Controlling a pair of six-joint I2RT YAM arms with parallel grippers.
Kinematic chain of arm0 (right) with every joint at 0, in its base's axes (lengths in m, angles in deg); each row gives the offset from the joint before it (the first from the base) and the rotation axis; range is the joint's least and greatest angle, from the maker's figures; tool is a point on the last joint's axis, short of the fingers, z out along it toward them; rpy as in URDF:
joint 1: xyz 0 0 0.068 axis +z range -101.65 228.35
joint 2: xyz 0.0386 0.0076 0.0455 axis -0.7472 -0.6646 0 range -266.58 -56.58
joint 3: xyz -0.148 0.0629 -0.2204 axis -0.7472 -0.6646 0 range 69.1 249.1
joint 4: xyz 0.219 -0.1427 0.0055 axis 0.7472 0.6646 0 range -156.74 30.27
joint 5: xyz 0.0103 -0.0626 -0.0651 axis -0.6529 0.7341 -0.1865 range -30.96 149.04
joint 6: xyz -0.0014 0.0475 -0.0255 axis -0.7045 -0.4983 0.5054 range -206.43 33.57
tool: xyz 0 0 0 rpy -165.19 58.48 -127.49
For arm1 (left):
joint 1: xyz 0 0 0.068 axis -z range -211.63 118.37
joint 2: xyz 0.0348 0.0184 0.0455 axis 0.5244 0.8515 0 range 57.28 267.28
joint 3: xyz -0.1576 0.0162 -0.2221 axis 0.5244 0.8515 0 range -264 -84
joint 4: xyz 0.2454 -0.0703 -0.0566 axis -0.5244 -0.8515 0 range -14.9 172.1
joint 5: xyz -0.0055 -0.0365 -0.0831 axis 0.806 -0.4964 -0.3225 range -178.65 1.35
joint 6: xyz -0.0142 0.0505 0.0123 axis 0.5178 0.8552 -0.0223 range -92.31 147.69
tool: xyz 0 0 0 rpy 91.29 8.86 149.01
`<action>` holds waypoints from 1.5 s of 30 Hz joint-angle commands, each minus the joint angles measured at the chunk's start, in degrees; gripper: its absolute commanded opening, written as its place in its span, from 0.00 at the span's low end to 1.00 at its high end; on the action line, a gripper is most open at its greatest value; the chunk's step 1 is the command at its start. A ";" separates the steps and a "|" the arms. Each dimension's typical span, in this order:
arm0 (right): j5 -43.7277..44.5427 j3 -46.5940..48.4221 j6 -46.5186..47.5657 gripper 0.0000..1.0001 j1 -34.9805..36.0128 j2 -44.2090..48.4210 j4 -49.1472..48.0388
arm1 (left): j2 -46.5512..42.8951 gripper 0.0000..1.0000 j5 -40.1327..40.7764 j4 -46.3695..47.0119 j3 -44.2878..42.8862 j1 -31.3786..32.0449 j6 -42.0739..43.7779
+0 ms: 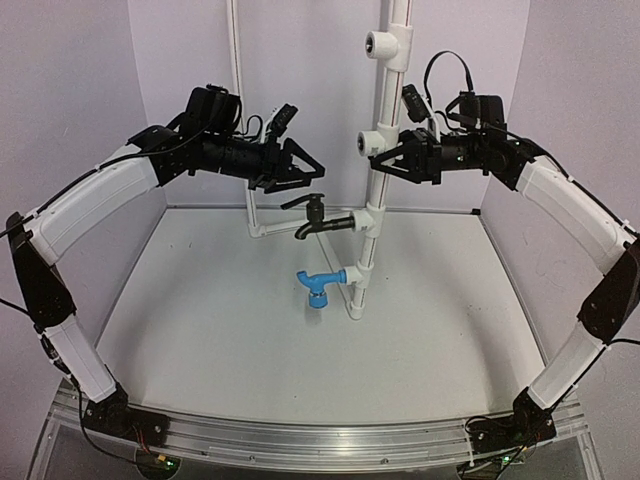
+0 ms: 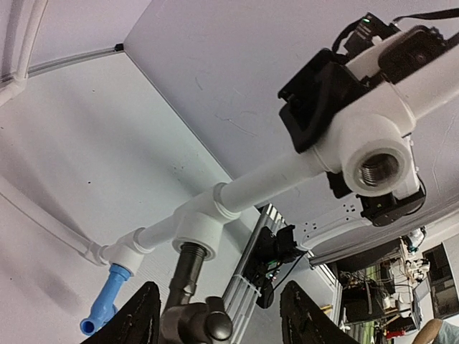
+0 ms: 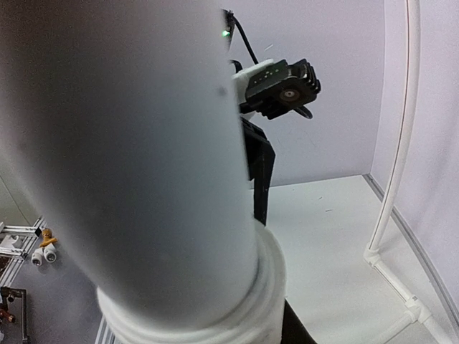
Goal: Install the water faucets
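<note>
Black faucet [image 1: 318, 216]: screwed into a tee on the white pipe [image 1: 377, 190], just under the tips of the left pincer [image 1: 314, 176].
Blue faucet [image 1: 316, 285]: lower again beneath that pincer, on the next tee down.
Left pincer: fingers spread, holding nothing.
Right pincer [image 1: 380, 160]: clamped on the pipe at the empty threaded tee [image 2: 376, 168], across from the left one.
</note>
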 commanded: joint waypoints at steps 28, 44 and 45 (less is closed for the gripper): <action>4.69 -0.75 -4.78 0.05 -0.20 -0.68 5.20 | -4.33 0.30 -0.31 2.11 8.69 8.31 8.38; 5.21 -0.95 -4.91 0.04 -0.19 -0.40 5.26 | -5.50 0.28 15.27 -0.53 15.37 9.27 13.22; 5.21 -1.03 -4.95 0.04 -0.18 -0.37 5.26 | -5.93 0.28 16.74 -0.15 15.66 9.86 13.56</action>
